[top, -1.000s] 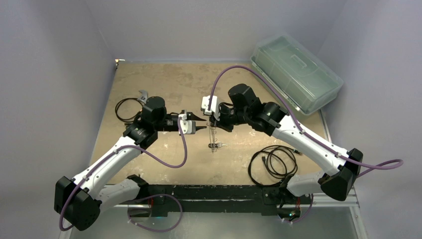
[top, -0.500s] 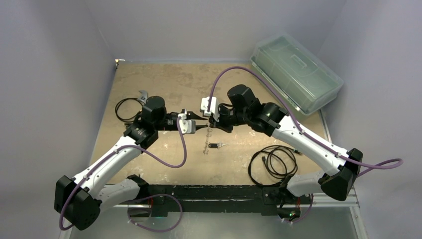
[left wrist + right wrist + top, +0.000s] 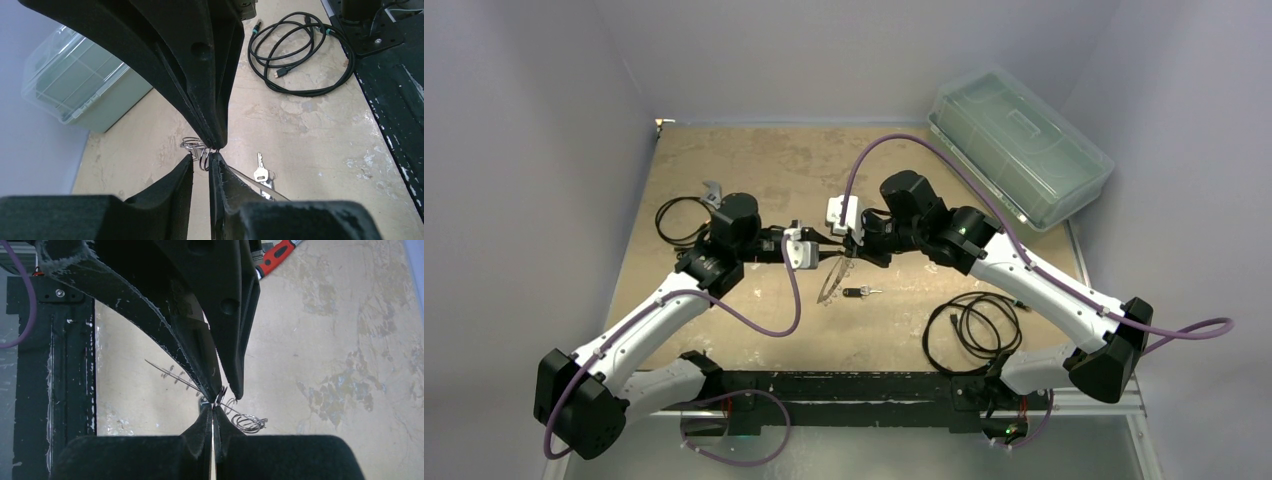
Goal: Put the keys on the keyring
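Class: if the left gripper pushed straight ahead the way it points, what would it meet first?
Likely the keyring at its tips, then the right gripper directly opposite; depth is unclear.

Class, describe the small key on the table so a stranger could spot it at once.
On the tan table, look near the middle, left of the larger coiled black cable. The key lies flat by itself. It is tiny, with a silver head and short silver blade, unlike the thin wire ring held up beside it.
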`<state>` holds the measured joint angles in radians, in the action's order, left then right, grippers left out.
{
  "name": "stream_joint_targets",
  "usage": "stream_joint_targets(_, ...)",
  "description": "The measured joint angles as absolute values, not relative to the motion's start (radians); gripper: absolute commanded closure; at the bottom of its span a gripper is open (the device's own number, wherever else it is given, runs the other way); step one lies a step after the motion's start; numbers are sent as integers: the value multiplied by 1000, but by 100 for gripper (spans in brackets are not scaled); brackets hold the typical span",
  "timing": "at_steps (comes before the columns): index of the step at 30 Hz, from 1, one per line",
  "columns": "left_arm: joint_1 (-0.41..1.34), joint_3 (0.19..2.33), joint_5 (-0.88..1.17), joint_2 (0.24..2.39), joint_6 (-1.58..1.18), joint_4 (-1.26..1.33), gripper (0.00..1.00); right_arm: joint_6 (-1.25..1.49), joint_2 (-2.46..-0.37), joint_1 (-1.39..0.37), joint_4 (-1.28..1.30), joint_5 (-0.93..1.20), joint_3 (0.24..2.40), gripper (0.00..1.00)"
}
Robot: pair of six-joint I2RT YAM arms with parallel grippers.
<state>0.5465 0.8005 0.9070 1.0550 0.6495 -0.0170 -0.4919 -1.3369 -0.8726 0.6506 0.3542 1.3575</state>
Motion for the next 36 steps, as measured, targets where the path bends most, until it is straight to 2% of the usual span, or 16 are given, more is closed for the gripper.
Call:
stream_joint_targets(2,547,801,910,1057,650,-19,99,-493,-1337,-873,651,354,1357,100)
stream_joint_targets(8,551,801,918,1058,653,-38,100,-499,-1337,-875,651,353,1357,100)
stream_joint_targets(9,550,801,919,1058,653,-38,100,-499,-1337,-875,651,353,1357,98)
stream_joint_targets(10,550,801,920,1058,653,-39,100,-499,-1337,-875,651,352,1357,88)
stream_joint_targets(12,550,799,920,1058,647,-31,100,-493,-1333,-876,642,347,1355,57)
stream_joint_targets(13,551,795,920,1058,638,-17,100,-485,-1328,-876,623,347,1350,44)
stream_joint_targets(16,551,754,913,1045,587,60,100,-456,-1285,-879,551,345,1317,19)
stream_joint_targets(18,551,723,906,1031,548,112,100,-432,-1238,-880,511,331,1281,10)
stream_joint_targets(23,550,669,889,1008,435,268,100,-381,-1087,-882,376,270,1157,4)
stream_joint_targets(25,550,654,888,1006,390,336,100,-358,-1033,-882,324,244,1112,5)
stream_joint_targets(31,548,587,902,1002,187,624,100,-337,-906,-882,246,249,1013,22)
stream_joint_targets(36,539,527,925,1025,-37,956,100,-334,-913,-882,240,318,1017,40)
